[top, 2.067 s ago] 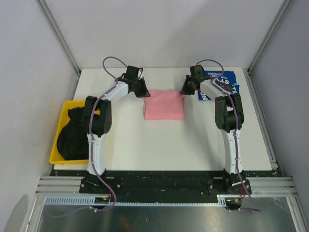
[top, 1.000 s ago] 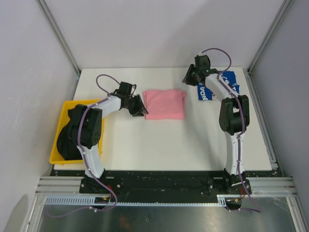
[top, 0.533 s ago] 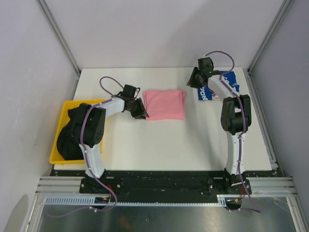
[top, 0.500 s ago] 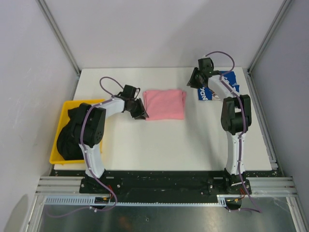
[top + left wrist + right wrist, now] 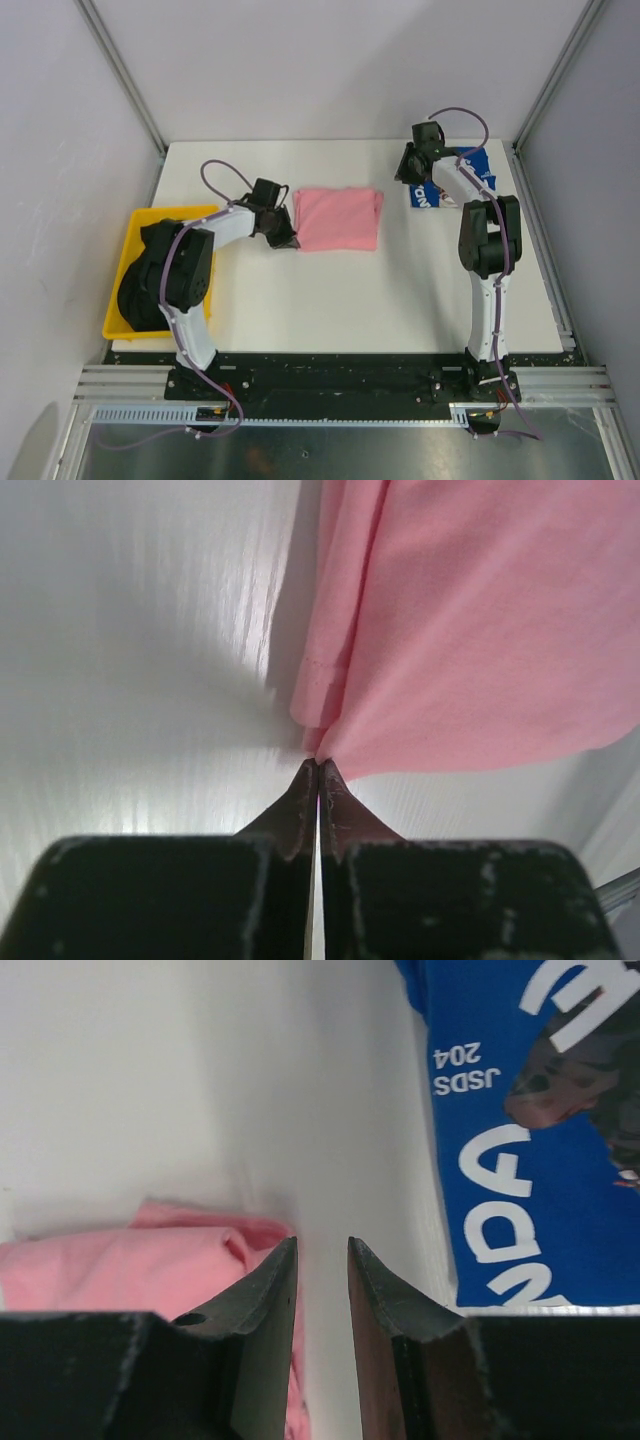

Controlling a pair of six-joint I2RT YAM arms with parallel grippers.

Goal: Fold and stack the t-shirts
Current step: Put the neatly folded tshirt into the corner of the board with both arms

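Left fingers (image 5: pixel 298 815) together, low on the table (image 5: pixel 350 290), tips touching the near-left corner of the pink tee (image 5: pixel 338 218); can't tell if any cloth is pinched. Pink tee folded, mid-table, towards the far side. Right fingers (image 5: pixel 270 1295) slightly apart, nothing between them, over bare table between the pink tee and the blue tee (image 5: pixel 455 182). Blue tee lies flat at far right, white lettering up. Black tees (image 5: pixel 140 295) heaped in the bin (image 5: pixel 122 250), left edge.
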